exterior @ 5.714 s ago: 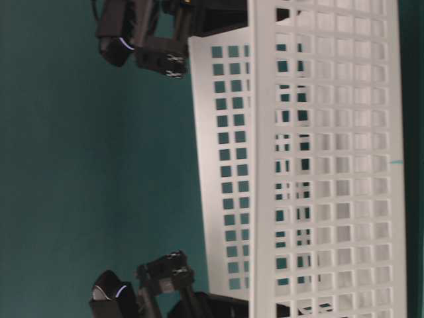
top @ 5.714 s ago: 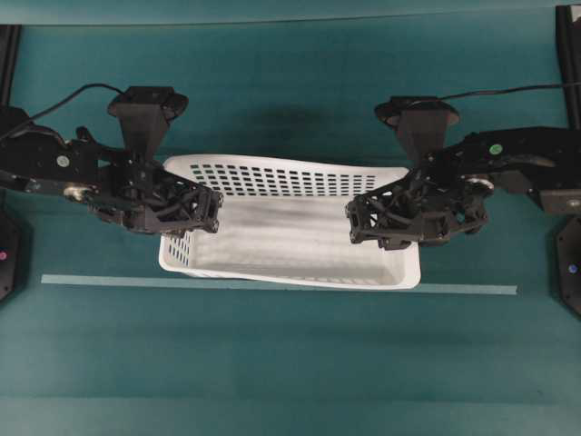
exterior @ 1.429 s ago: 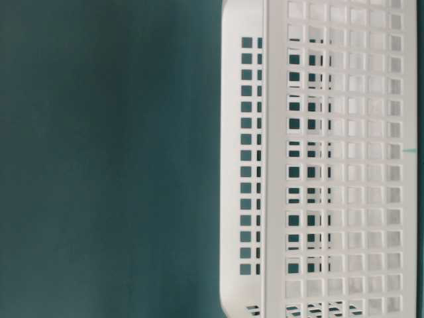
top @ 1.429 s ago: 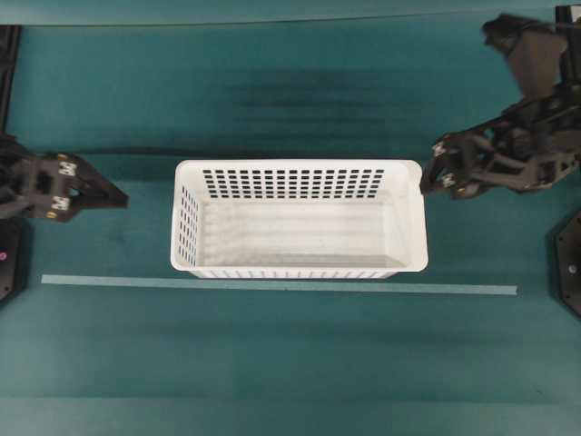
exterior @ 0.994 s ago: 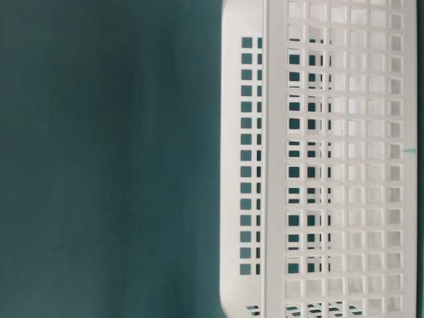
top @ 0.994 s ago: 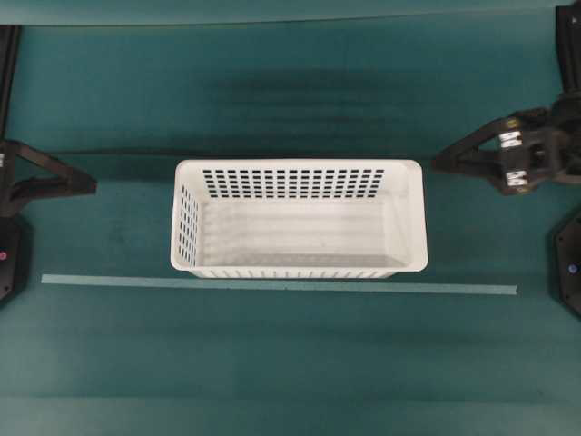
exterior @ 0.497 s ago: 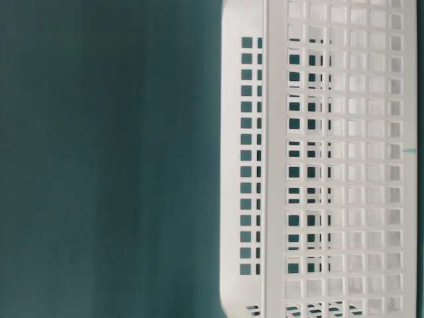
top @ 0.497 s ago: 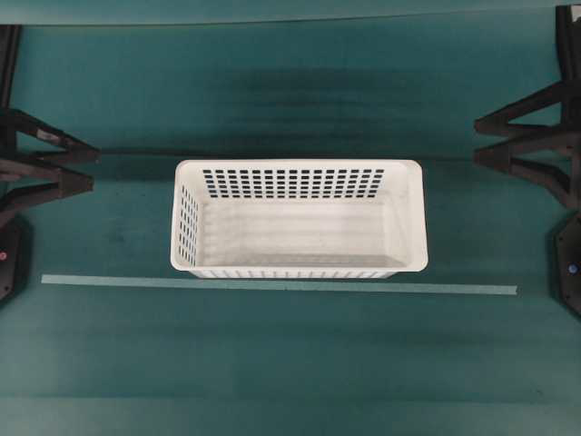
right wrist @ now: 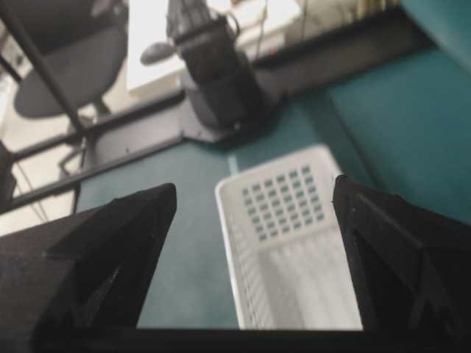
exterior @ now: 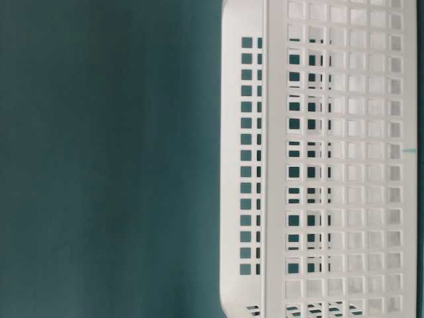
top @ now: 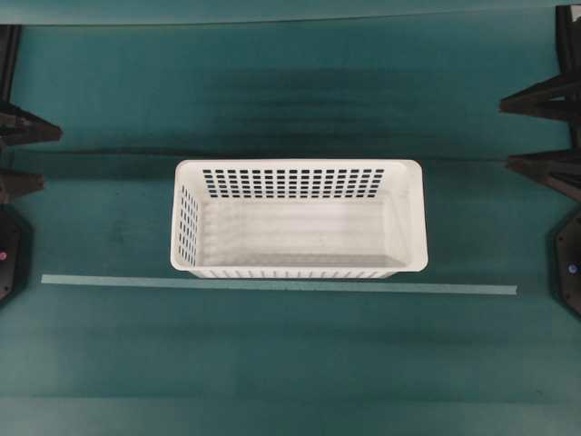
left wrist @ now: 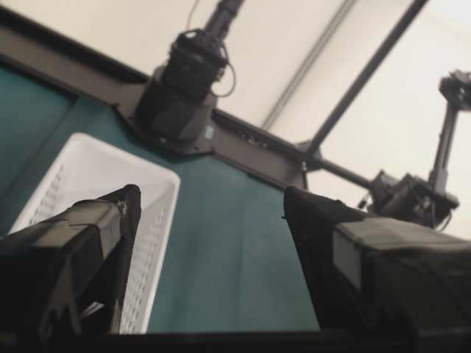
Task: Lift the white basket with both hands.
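The white basket (top: 300, 232) sits upright and empty on the green table, its long sides running left to right; its perforated walls fill the right of the table-level view (exterior: 230, 132). My left gripper (top: 53, 156) is far off at the left edge, open, with nothing in it. At the right edge my right gripper (top: 505, 134) is also open and holds nothing. Both stand well apart from the basket. The left wrist view shows the basket (left wrist: 96, 165) behind the left finger of the open left gripper (left wrist: 212, 198). The right wrist view shows the basket (right wrist: 294, 250) between the spread fingers of the right gripper (right wrist: 255, 187).
A pale tape line (top: 272, 284) runs across the table just in front of the basket. Black arm bases stand at the left edge (top: 9, 254) and right edge (top: 570, 268). Black frame bars border the table's left and right sides.
Both grippers have drawn further outward toward the side edges over the last second. The basket, held aloft several seconds ago, rests on the table and has not moved since.
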Controlling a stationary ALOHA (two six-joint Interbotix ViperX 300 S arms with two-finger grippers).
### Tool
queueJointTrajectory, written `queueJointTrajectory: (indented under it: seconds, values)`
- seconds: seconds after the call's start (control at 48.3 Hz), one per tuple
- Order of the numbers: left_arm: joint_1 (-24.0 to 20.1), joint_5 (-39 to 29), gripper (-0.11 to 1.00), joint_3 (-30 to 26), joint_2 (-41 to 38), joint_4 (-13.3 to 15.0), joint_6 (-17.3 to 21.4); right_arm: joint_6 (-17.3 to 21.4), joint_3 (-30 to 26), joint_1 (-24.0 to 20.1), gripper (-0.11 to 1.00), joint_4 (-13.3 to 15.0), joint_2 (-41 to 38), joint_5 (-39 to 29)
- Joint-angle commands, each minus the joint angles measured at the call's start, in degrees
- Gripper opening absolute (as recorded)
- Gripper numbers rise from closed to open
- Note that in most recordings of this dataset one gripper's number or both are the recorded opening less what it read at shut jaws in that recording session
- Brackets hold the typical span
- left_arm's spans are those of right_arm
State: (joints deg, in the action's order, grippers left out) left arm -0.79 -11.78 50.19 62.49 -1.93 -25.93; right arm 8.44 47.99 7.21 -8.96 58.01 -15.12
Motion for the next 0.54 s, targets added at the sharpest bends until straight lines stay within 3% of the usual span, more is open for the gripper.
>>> queueJointTrajectory:
  seconds: [0.0, 0.248, 0.518]
  values:
    - [0.4, 0.4, 0.76, -1.7, -0.8, -0.2, 0.9, -0.6, 0.2, -0.3, 0.91, 0.2, 0.7, 2.0]
    - [0.5, 0.4, 0.76, -1.8, 0.5, -0.2, 3.5, -0.6, 2.3, -0.4, 0.91, 0.2, 4.1, 3.1]
    - [0.5, 0.2, 0.76, -1.6, 2.2, -0.2, 3.9, -0.7, 3.9, -0.4, 0.91, 0.2, 5.3, 2.9]
